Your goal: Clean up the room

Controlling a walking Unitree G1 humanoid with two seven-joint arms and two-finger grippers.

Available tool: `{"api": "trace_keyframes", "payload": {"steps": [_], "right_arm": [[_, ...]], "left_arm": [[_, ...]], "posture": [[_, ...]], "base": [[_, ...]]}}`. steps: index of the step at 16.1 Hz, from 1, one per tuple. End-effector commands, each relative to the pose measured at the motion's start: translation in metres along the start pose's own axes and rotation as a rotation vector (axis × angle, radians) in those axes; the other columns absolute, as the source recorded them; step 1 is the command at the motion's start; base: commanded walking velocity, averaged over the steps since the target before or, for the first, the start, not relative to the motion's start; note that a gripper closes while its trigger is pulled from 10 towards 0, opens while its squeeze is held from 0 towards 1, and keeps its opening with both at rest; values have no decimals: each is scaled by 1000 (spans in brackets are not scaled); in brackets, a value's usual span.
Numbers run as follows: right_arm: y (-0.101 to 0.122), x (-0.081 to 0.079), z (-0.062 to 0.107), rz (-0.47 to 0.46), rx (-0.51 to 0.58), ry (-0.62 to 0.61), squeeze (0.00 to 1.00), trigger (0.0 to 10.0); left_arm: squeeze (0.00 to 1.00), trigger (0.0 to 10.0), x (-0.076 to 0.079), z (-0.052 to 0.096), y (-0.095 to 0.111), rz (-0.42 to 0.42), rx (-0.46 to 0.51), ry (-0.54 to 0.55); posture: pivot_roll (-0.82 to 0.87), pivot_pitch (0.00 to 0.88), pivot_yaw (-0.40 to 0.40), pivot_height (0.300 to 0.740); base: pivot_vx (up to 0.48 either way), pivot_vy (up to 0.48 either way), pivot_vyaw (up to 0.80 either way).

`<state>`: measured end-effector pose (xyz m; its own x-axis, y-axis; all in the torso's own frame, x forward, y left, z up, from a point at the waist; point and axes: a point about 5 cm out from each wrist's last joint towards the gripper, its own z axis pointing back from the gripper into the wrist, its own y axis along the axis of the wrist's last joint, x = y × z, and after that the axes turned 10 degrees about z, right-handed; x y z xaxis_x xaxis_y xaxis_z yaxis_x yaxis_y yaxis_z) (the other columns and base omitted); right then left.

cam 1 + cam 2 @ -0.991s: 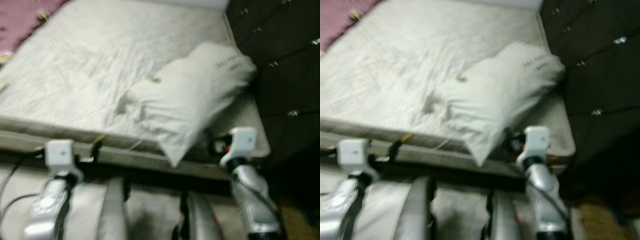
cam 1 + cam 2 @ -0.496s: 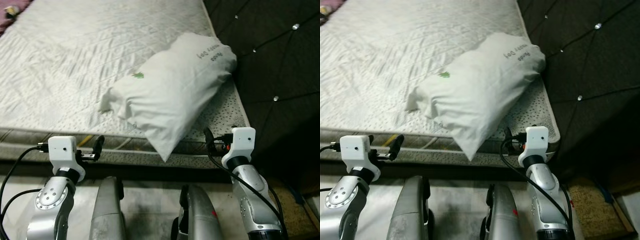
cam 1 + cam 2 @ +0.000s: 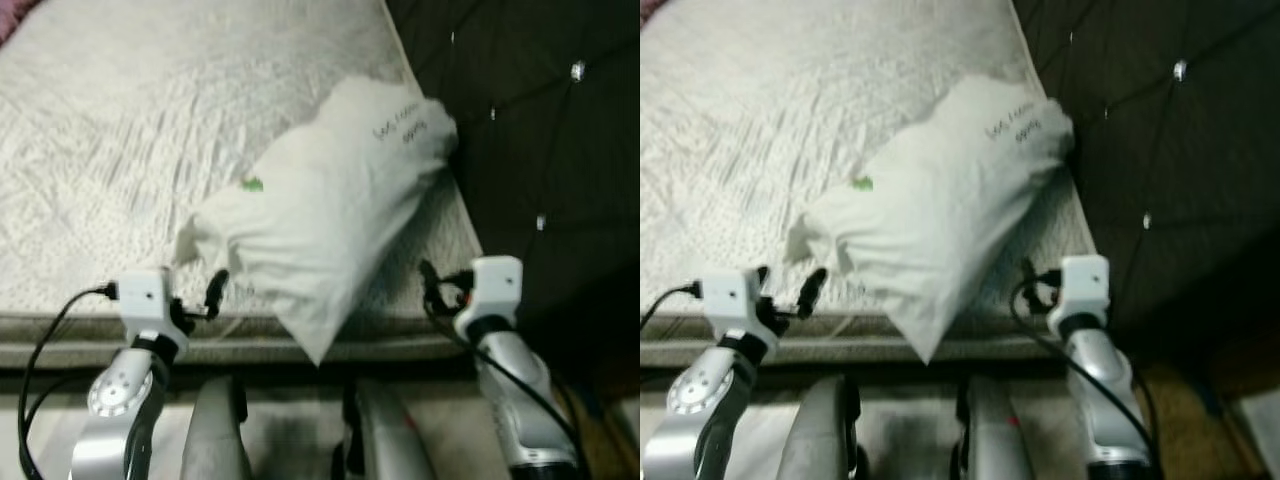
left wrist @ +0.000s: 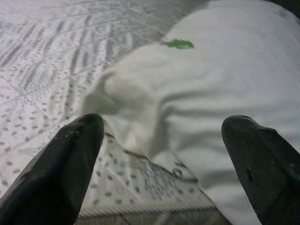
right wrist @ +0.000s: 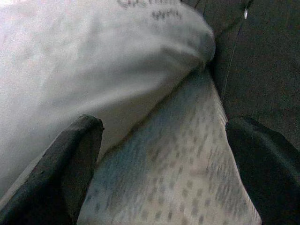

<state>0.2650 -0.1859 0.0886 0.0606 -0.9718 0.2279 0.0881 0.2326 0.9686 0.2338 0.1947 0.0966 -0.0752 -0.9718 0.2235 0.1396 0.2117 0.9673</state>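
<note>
One pillow beside dark headboard

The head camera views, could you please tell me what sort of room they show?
Most likely a bedroom: a bare quilted mattress, a white pillow lying on it, and a dark tufted headboard beside them.

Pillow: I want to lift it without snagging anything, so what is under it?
The pillow lies on the bare white mattress, one corner hanging past the mattress's near edge. Whatever sits beneath its middle is covered and cannot be seen.
</note>
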Motion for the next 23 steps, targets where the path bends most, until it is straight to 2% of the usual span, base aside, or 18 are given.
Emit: {"api": "trace_keyframes", "payload": {"steps": [1, 4, 5, 6, 7, 9, 10, 12, 13, 15, 17, 19, 21, 23], "right_arm": [[2, -7, 0, -10, 7, 19, 0, 10000], [1, -8, 0, -7, 4, 22, 0, 10000], [-1, -9, 0, -2, -5, 57, 0, 10000], [-8, -15, 1, 13, -48, 183, 0, 10000], [-14, -16, 4, 7, -89, 252, 0, 10000], [-20, -12, 7, -1, -142, 388, 0, 10000], [-21, -10, 6, 17, -156, 465, 0, 10000], [-17, -13, -6, -10, -172, 543, 0, 10000], [-14, -20, -12, -38, -179, 590, 0, 10000], [-14, -37, -16, -12, -219, 696, 0, 10000], [-23, -52, -8, -66, -312, 772, 0, 10000], [-23, -65, -4, -75, -346, 828, 0, 10000], [-16, -79, -8, -68, -342, 837, 0, 10000], [-1, -99, -22, -72, -316, 740, 0, 10000]], "left_arm": [[0, 10000, -8, 4, -1, -19, -14, 33], [0, 10000, -9, 5, -2, -26, -17, 43], [0, 10000, -12, 7, -3, -33, -30, 55], [0, 10000, -17, 14, -7, -46, -58, 90], [0, 10000, -20, 20, -8, -47, -65, 105], [0, 10000, -24, 32, -9, -60, -74, 117], [0, 10000, -27, 37, -8, -79, -77, 131], [0, 10000, -33, 42, -3, -122, -73, 146], [0, 10000, -36, 45, -1, -137, -74, 158], [0, 10000, -37, 52, 4, -168, -72, 159], [0, 10000, -38, 64, 0, -162, -88, 184], [0, 10000, -39, 66, 0, -161, -92, 193], [0, 10000, -38, 66, 1, -167, -94, 191], [0, 10000, -39, 74, -1, -185, -113, 203]], "posture": [[28, 130, -70, 605], [27, 128, -69, 605], [31, 126, -68, 605], [38, 127, -65, 605], [38, 127, -65, 605], [53, 132, -64, 605], [75, 137, -61, 605], [108, 145, -55, 605], [121, 148, -53, 605], [147, 172, -52, 605], [163, 191, -63, 605], [167, 191, -66, 605], [171, 188, -57, 605], [180, 194, -53, 605]], "base": [[0, 0, 0], [0, 0, 0], [0, 0, 0], [0, 0, 0], [0, 0, 0], [0, 0, 0], [0, 0, 0], [0, 0, 0], [0, 0, 0], [0, 0, 0], [0, 0, 0], [0, 0, 0], [0, 0, 0], [0, 0, 0]]}}
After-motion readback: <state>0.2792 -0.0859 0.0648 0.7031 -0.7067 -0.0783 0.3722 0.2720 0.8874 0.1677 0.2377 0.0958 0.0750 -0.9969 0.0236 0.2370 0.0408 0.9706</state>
